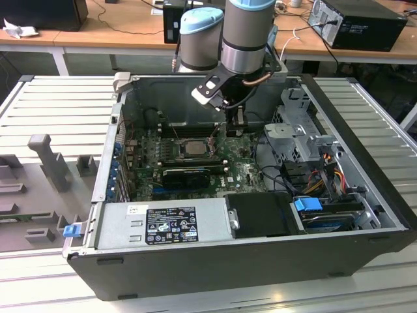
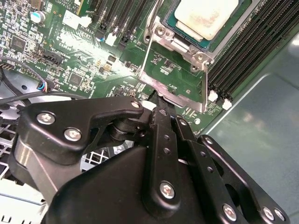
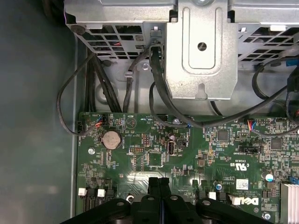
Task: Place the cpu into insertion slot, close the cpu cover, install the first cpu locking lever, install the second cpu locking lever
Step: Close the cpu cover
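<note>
The cpu (image 2: 205, 16) shows its pale metal top and lies in the insertion slot (image 2: 183, 45); the exterior view has it at the middle of the motherboard (image 1: 193, 147). The cpu cover (image 2: 174, 91), a thin metal frame with a window, stands swung up off the slot, its free edge pointing at my gripper. My gripper (image 2: 158, 100) is shut, and its tips sit right at that free edge; whether they touch it I cannot tell. The exterior view puts the gripper (image 1: 237, 125) inside the case, just to that view's right of the slot. In the first wrist view the fingers (image 3: 159, 183) are pressed together over the board.
Long black memory slots (image 2: 252, 44) flank the socket. A grey metal drive cage (image 3: 201, 51) with black cables (image 3: 159, 88) rises beside the board. A black expansion card (image 1: 189, 175) and the power supply (image 1: 163, 222) lie nearer the case front.
</note>
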`<state>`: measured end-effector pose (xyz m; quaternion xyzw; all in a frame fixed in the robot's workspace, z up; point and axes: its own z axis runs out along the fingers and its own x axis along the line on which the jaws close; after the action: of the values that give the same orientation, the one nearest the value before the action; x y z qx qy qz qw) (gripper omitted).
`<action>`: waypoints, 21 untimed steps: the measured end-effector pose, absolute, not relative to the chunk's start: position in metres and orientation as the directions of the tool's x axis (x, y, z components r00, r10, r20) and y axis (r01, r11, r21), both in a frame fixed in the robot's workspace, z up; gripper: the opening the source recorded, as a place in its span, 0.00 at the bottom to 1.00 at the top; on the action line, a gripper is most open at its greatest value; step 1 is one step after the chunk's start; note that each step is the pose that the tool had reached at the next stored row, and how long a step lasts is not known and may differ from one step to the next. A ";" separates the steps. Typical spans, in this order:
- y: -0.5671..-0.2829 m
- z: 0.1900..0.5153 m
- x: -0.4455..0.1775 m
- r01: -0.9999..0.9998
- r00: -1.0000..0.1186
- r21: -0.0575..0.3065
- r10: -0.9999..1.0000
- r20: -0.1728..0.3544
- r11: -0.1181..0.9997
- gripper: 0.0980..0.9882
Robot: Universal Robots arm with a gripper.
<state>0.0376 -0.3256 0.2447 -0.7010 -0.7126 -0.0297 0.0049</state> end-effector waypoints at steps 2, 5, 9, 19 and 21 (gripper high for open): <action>-0.326 0.245 0.037 0.999 -0.017 0.036 0.999 0.049 0.016 0.01; -0.326 0.245 0.036 0.999 -0.017 0.035 0.999 0.049 0.015 0.01; -0.326 0.245 0.034 0.999 -0.017 0.035 0.999 0.049 0.015 0.01; -0.326 0.245 0.030 0.999 -0.017 0.035 0.999 0.049 0.016 0.01; -0.326 0.245 0.030 0.999 -0.017 0.035 0.999 0.049 0.016 0.01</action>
<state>0.0296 -0.3256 0.2447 -0.7010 -0.7126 -0.0297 0.0049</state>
